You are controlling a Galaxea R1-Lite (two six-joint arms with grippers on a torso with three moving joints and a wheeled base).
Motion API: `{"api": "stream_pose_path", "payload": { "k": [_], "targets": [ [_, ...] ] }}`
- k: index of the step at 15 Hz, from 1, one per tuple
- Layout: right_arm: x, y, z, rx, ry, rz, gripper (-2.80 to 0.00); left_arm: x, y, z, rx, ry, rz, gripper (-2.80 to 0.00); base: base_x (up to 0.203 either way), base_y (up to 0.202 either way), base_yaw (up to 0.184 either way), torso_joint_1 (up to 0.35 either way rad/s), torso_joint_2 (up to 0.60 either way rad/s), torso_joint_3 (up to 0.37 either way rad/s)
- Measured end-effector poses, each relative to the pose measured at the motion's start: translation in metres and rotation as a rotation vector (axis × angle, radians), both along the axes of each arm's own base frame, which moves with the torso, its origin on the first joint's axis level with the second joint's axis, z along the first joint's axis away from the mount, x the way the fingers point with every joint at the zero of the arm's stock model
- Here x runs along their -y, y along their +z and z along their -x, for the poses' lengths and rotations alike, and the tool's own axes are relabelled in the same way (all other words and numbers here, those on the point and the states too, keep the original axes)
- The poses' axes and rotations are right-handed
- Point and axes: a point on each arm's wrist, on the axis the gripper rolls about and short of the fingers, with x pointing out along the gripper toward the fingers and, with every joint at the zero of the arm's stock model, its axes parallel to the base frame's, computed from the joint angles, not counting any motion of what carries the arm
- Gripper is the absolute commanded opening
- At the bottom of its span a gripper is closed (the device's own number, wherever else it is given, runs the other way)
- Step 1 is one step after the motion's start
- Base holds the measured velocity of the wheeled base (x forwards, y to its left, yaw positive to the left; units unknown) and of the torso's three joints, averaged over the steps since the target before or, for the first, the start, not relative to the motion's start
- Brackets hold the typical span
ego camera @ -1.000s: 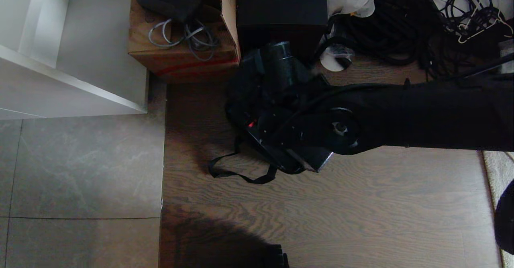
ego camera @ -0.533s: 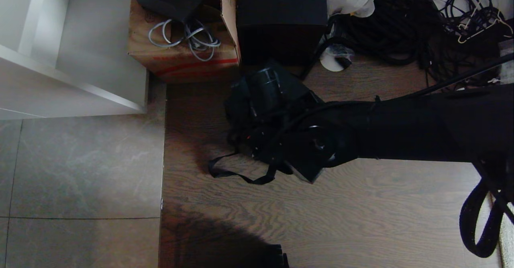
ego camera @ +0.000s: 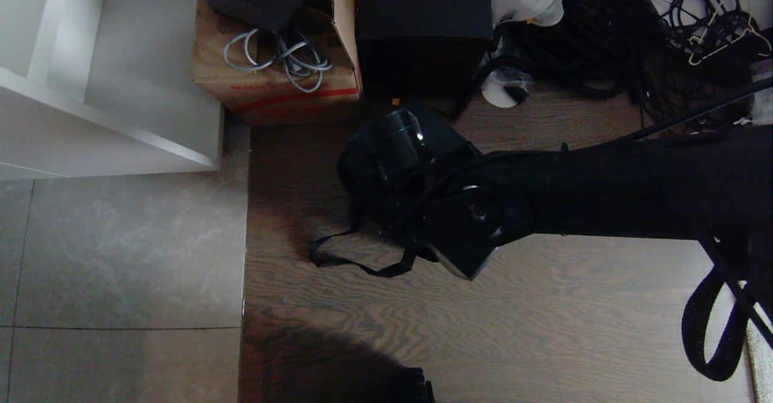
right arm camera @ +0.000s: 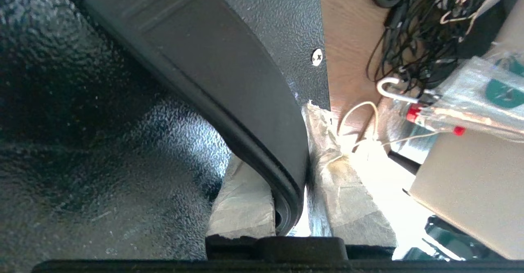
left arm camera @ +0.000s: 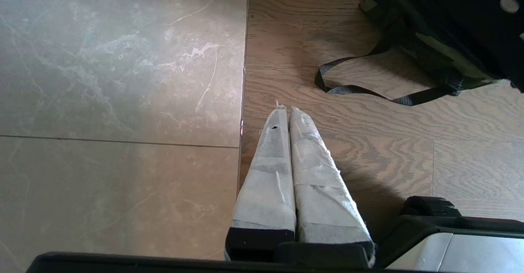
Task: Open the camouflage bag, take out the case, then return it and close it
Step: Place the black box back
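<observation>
My right gripper (right arm camera: 292,207) is clamped on the flat black textured hard case's (right arm camera: 123,113) handle, over the green-and-black camouflage soft bag (left arm camera: 434,52) on wood floor (ego camera: 543,318), 6 o'clock of tall black box (ego camera: 423,28). Left gripper (left arm camera: 286,111) pressed together, parked.

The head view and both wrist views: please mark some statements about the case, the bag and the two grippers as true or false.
1. The right gripper is clamped on the case. True.
2. The left gripper holds the bag's strap. False: it is shut on nothing, away from the strap.
3. The camouflage bag lies on the wooden floor. True.
4. The cardboard box is empty. False: cables lie on it.
</observation>
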Motion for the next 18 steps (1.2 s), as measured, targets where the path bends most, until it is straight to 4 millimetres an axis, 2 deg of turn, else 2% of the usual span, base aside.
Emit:
{"api": "stream_pose_path", "payload": {
  "k": [4,9,18],
  "targets": [
    [0.007,0.018,0.004,0.015,-0.003,-0.019,-2.8,0.0,0.0,0.0,0.0,0.001,0.0,-2.8,0.0,0.0,0.0,0.0,0.0,0.0],
    [0.007,0.027,0.005,0.037,-0.003,-0.051,-2.8,0.0,0.0,0.0,0.0,0.0,0.0,-2.8,0.0,0.0,0.0,0.0,0.0,0.0],
    [-0.002,0.017,-0.003,0.042,-0.004,-0.063,-2.8,0.0,0.0,0.0,0.0,0.0,0.0,-2.8,0.0,0.0,0.0,0.0,0.0,0.0]
  ]
}}
